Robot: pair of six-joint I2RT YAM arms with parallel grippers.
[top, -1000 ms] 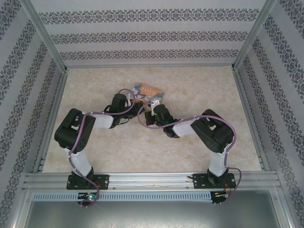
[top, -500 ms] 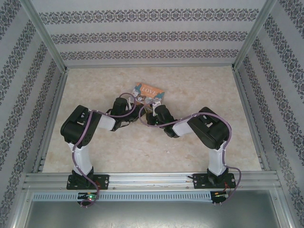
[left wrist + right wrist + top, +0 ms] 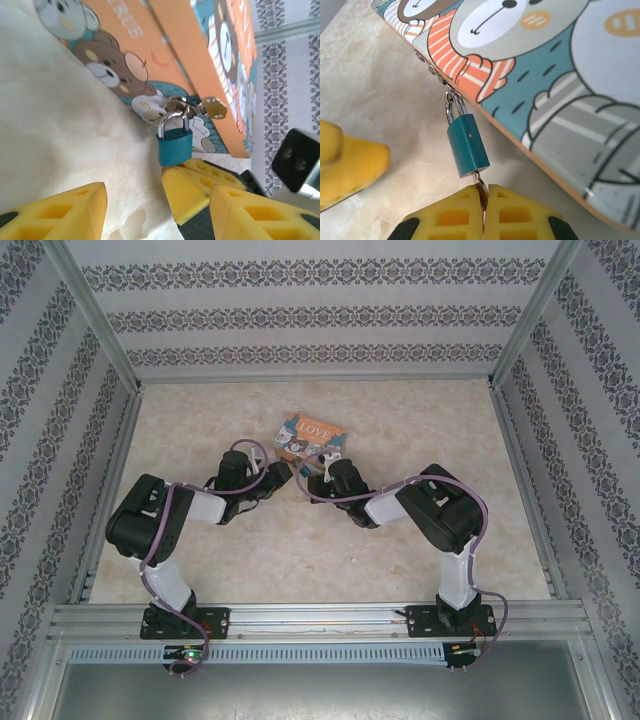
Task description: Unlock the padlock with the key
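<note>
The padlock hangs by its shackle from the near edge of the LOVE tin, low over the desk. Its long axis runs from the tin straight to your right hand, the nearer one, pressed together on the key at the keyway end. The turn should go about that axis. Your left hand lies just beside, fingers spread. Since a second ago it has drawn back from the tin and widened.

Right gripper jaws hide most of the key.
</note>
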